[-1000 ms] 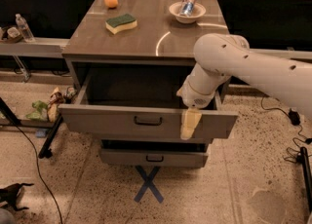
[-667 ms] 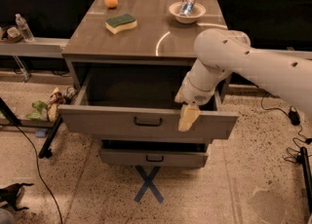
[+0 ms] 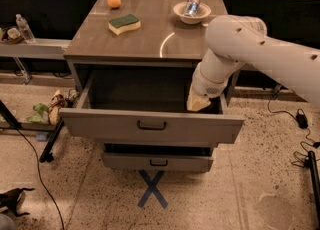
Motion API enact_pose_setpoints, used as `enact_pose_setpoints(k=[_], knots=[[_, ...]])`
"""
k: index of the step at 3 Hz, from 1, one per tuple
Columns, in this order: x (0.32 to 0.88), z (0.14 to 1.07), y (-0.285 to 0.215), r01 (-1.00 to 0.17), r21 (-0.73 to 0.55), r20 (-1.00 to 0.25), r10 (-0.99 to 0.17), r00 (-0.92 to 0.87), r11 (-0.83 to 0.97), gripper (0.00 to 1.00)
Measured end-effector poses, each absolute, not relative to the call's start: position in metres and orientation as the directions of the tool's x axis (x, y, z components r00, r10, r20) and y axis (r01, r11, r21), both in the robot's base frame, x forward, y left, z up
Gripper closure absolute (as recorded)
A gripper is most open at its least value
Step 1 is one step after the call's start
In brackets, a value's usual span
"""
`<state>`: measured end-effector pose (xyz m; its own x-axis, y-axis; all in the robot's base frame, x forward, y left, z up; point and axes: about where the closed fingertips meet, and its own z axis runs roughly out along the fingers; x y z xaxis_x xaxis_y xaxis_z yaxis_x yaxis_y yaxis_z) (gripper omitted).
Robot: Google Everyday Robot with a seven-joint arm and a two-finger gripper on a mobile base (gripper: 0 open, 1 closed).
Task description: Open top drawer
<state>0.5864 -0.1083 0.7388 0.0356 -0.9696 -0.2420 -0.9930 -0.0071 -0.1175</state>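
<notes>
The top drawer stands pulled far out from the grey cabinet. Its matte grey front carries a small black bar handle at centre, and its deep dark box lies open. My gripper hangs from the white arm over the right inner part of the drawer, just behind the front panel. It is above and to the right of the handle and touches nothing that I can see.
A narrower lower drawer sticks out slightly below. On the cabinet top lie an orange, a green-and-yellow sponge and a white bowl holding a can. A blue X marks the floor. Cables and clutter lie left.
The gripper has risen from in front of the drawer's front panel to above its rim, now over the drawer's inside. The drawer itself has stayed pulled out.
</notes>
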Motion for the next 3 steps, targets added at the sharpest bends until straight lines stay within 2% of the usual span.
enact_pose_setpoints(k=[1, 2, 3], knots=[[0.587, 0.739, -0.107, -0.993, -0.119, -0.241, -0.97, 0.039, -0.01, 1.0], [0.587, 0.739, -0.107, -0.993, -0.12, -0.241, -0.97, 0.039, -0.01, 1.0], [0.614, 0.739, -0.105, -0.984, -0.18, -0.219, -0.974, 0.058, -0.018, 1.0]])
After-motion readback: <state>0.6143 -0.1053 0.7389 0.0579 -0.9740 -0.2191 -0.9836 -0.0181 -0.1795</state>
